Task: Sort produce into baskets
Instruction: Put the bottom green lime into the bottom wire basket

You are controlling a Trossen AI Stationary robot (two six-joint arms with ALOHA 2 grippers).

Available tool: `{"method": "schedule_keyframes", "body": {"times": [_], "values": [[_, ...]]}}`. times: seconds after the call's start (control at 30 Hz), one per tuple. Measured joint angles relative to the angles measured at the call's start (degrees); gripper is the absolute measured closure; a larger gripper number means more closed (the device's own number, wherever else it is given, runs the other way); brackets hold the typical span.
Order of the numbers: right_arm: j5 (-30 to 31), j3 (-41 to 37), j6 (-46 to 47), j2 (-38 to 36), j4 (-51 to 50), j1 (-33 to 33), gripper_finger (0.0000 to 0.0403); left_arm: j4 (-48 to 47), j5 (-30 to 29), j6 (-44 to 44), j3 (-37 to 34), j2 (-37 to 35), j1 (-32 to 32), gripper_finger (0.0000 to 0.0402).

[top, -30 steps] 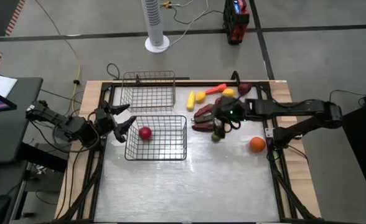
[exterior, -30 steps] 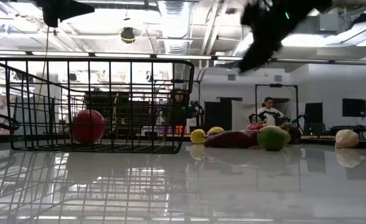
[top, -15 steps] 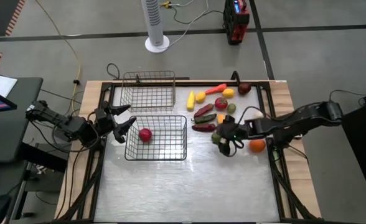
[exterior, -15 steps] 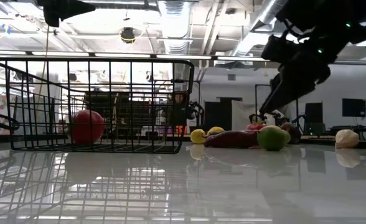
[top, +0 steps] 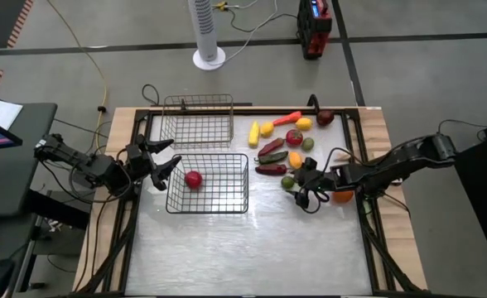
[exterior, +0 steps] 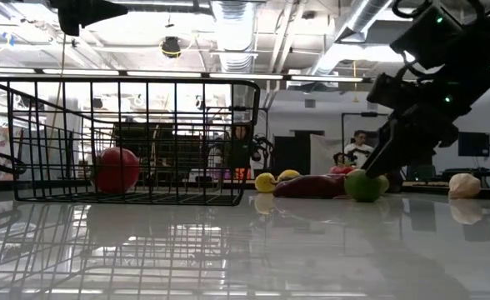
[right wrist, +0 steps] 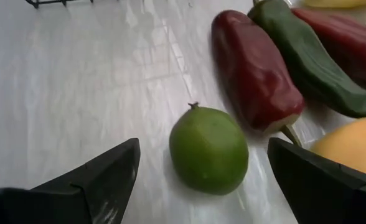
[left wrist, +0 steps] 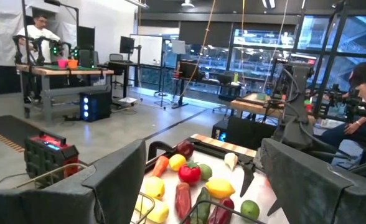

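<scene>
Right gripper brought down to the green lime; grasp not yet made.

Over the last second the right gripper (top: pixel 303 192) has been carried from above the produce pile down to the worktop (top: pixel 260 248) at the pile's near edge, and is now set low with its jaws spread wide on either side of the green lime (right wrist: pixel 208 149), nothing being held. The lime is seen resting on the worktop, just beside a dark red pepper (right wrist: pixel 251 68), with a green pepper (right wrist: pixel 307 56) behind it. The dark basket (top: pixel 208 184) is seen to hold one red fruit (top: pixel 193 178); the silvery basket (top: pixel 198 121) is seen without produce. The left gripper (top: pixel 162 164) is kept waiting at the dark basket's left side, jaws spread and empty. It is judged that closing on the lime is the step due next; most produce remains unsorted.
</scene>
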Motion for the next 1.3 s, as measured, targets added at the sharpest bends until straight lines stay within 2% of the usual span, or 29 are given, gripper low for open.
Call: {"method": "schedule_keyframes", "body": {"times": [0.17, 0.47, 0.63, 0.73, 0.87, 1.03, 1.2, 1.3], "values": [[-0.6, -0.7, -0.9, 2.3, 2.3, -0.7, 0.0043, 0.0, 0.0, 0.0, 0.0, 0.0, 0.0, 0.0097], [-0.7, 0.1, -1.7, 10.3, 7.6, -0.8, 0.0114, -0.1, -0.1, -0.1, 0.0, 0.0, 0.0, 0.0097], [-0.7, 2.8, -2.4, 9.7, 5.4, -1.0, 0.0158, -0.1, -0.1, 0.1, 0.0, 0.0, 0.0, 0.0097], [-0.7, 7.5, -5.7, 7.5, 1.2, -1.0, 0.0174, -0.1, -0.1, 0.1, 0.0, 0.0, 0.0, 0.0097], [0.1, 16.1, -11.9, 4.4, -5.3, -1.9, 0.0169, 0.3, -0.1, 0.1, 0.0, 0.0, 0.0, 0.0097], [-1.4, 26.0, -17.4, 3.6, -3.0, -3.4, 0.0152, 0.5, -0.1, 0.2, 0.0, 0.0, 0.0, 0.0097], [-11.4, 30.5, -19.1, 10.2, 5.2, -4.8, 0.015, 1.1, 1.1, 0.2, 0.0, 0.0, 0.0, 0.0097], [-14.4, 33.7, -18.3, 17.0, 8.4, -5.0, 0.0149, 1.1, 1.3, 0.2, 0.0, 0.0, 0.0, 0.0097]]}}
